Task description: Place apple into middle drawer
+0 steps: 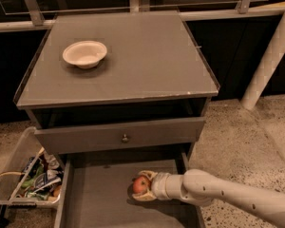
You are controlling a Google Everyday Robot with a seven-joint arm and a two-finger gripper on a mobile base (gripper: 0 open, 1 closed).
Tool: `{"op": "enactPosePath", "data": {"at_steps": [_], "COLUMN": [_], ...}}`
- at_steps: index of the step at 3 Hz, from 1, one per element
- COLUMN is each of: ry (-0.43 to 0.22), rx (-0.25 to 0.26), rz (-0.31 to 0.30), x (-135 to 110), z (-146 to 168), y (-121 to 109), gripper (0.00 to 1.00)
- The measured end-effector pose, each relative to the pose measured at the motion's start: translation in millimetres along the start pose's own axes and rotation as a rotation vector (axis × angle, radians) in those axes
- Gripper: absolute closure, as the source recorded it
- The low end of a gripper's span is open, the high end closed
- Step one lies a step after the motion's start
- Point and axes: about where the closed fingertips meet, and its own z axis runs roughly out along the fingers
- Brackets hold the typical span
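The white arm (228, 196) reaches in from the lower right, below and in front of the worktop's front right corner, and its claw (141, 186) sits inside the pulled-out middle drawer (99, 198). The claw is clenched on the apple (141, 184), with one pale finger (148, 175) over the fruit and the other under it. The red, yellow-patched apple sits over the right half of the drawer's flat dark floor, out in front of the worktop's front edge and right of its midpoint. Whether it touches the floor cannot be told, though a shadow lies just beneath it. Directly under the worktop's front edge, the knobbed drawer (125, 137) is pulled out a little and overhangs the rear of the middle drawer. On the grey worktop (147, 61) a shallow white bowl (84, 54) stands upright near the rear left corner, well apart from the claw. On the floor, beyond the worktop's left edge and just beside the middle drawer, lies a clear plastic bin (16, 175) of packets.
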Motion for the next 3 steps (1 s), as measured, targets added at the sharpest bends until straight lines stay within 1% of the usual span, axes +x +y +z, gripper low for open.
{"op": "enactPosePath", "data": {"at_steps": [1,2,3], "ry": [0.058,0.091,0.093], "rx": [0.074,0.123,0.137], "rz": [-0.009,-0.014,-0.015], "x": [12.8,19.7,20.1], "z": [12.7,21.4,21.5], "y": [1.9,0.5,-2.8], "gripper": [1.0,1.0,0.82]}}
